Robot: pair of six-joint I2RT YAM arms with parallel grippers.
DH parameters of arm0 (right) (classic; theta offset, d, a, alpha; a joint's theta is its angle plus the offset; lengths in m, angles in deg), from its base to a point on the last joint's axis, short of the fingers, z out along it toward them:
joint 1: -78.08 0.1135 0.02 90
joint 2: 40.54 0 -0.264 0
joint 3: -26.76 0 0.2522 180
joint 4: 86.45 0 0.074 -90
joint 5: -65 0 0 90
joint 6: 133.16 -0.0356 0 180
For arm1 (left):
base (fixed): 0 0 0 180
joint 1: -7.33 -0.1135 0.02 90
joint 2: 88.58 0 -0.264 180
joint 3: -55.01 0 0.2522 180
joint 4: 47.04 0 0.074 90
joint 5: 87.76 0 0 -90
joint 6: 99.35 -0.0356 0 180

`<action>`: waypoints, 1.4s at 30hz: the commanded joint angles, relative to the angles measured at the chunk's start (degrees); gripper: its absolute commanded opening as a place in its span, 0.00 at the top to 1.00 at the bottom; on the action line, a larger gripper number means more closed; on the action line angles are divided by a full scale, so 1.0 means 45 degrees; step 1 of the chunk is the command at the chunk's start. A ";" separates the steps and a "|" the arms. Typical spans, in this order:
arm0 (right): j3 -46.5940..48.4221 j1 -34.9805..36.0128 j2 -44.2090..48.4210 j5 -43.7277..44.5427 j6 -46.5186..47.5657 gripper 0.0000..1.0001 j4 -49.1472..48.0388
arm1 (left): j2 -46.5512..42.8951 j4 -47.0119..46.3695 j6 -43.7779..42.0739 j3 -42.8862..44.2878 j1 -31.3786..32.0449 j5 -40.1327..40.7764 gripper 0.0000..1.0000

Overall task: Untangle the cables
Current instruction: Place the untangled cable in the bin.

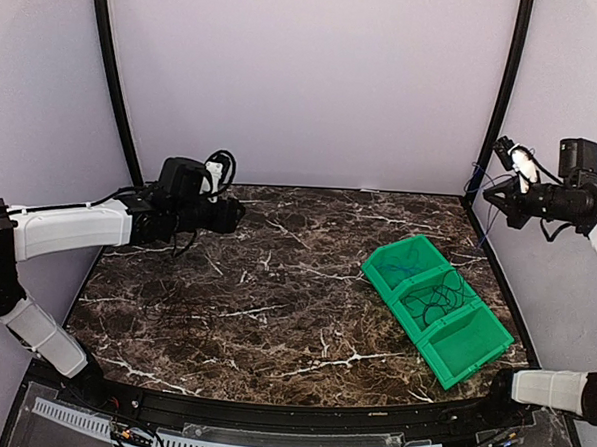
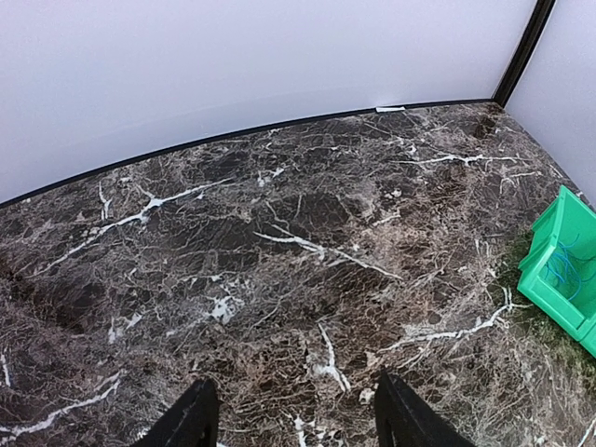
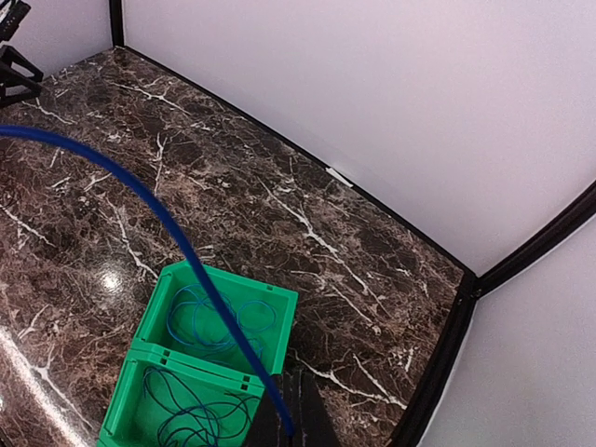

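Observation:
My right gripper (image 3: 291,430) is shut on a bright blue cable (image 3: 158,209), held high at the table's right rear corner (image 1: 492,194). From the fingertips the cable arcs up and away to the left edge of the right wrist view. Below it stands a green bin (image 3: 279,303). One compartment holds a coiled blue cable (image 3: 219,321); the one beside it holds tangled dark cables (image 3: 191,414). My left gripper (image 2: 298,414) is open over bare marble at the left rear (image 1: 237,215), with nothing between its fingers.
The green three-compartment bin (image 1: 493,339) lies diagonally on the right side of the marble table (image 1: 274,302). Its corner shows at the right edge of the left wrist view (image 2: 545,279). White walls and black corner posts (image 1: 116,84) enclose the table.

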 commanded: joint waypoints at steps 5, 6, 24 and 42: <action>-0.1839 -0.0082 -0.0268 -0.1350 -0.0217 1.00 -0.1291 | 0.0163 0.0065 -0.0019 0.0142 -0.0062 -0.0260 0.40; -0.2065 -0.0082 -0.0326 -0.1458 -0.0258 1.00 -0.1440 | 0.0179 0.0069 -0.0014 0.0153 -0.0060 -0.0281 0.40; -0.4102 -0.0083 -0.1108 -0.2747 -0.2188 1.00 -0.5689 | 0.0557 0.0244 0.0034 0.0305 -0.0077 -0.0531 0.40; -0.5782 -0.0083 -0.1451 -0.2991 -0.0297 1.00 -0.5248 | 0.0540 0.0328 0.0098 0.0385 -0.0074 -0.0820 0.40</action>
